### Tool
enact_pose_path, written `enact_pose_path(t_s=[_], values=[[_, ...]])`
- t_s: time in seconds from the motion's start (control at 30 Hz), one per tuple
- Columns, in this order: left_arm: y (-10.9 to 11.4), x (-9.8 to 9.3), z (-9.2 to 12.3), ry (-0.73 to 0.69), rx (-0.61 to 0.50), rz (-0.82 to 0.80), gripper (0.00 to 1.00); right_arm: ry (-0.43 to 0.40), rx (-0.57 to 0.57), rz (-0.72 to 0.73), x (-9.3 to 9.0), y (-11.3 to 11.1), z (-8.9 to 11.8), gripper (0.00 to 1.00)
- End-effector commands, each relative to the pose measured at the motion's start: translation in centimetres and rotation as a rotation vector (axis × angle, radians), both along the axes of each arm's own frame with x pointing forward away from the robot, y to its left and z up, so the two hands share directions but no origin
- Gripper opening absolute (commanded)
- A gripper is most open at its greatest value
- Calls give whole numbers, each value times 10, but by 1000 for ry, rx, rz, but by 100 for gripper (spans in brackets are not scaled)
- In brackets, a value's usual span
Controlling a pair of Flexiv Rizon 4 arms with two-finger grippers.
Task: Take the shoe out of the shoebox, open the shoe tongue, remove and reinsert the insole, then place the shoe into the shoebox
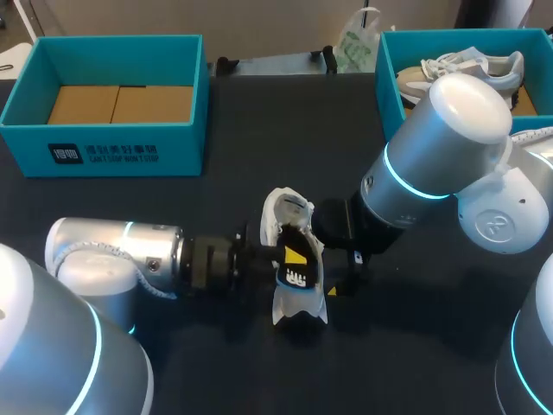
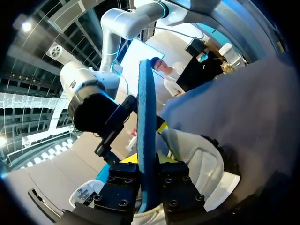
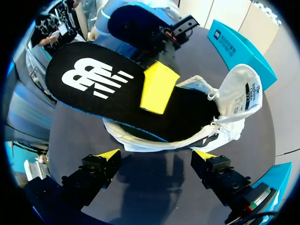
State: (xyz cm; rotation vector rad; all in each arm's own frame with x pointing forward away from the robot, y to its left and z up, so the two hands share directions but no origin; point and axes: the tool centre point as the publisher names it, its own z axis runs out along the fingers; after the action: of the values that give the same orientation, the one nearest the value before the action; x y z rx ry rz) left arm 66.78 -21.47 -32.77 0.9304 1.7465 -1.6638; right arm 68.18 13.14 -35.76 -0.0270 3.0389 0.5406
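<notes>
Looks about midway: has the shoe out on the desk between the arms, well apart from the left shoebox and the right shoebox, tongue laid open. Pinches the insole by its edge in the fingers of the left gripper, one end in the shoe and the other raised out, with the fingers of the right gripper spread empty just beside. Cannot tell removal from reinsertion; leaves seating the insole and boxing the shoe.
</notes>
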Motion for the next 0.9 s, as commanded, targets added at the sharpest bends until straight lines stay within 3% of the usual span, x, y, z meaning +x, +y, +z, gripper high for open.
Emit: enact_pose_path(t_s=[0.03,0.23,0.3,0.9], values=[[7,-7,10,-6,15,-2,16,-2,1,0,-1,0,-1,100],[4,-10,13,-22,23,-10,15,-2,1,0,-1,0,-1,100],[3,-11,13,-28,21,-17,0,-2,1,0,-1,0,-1,100],[-3,16,-17,-152,47,-8,0,-2,1,0,-1,0,-1,100]])
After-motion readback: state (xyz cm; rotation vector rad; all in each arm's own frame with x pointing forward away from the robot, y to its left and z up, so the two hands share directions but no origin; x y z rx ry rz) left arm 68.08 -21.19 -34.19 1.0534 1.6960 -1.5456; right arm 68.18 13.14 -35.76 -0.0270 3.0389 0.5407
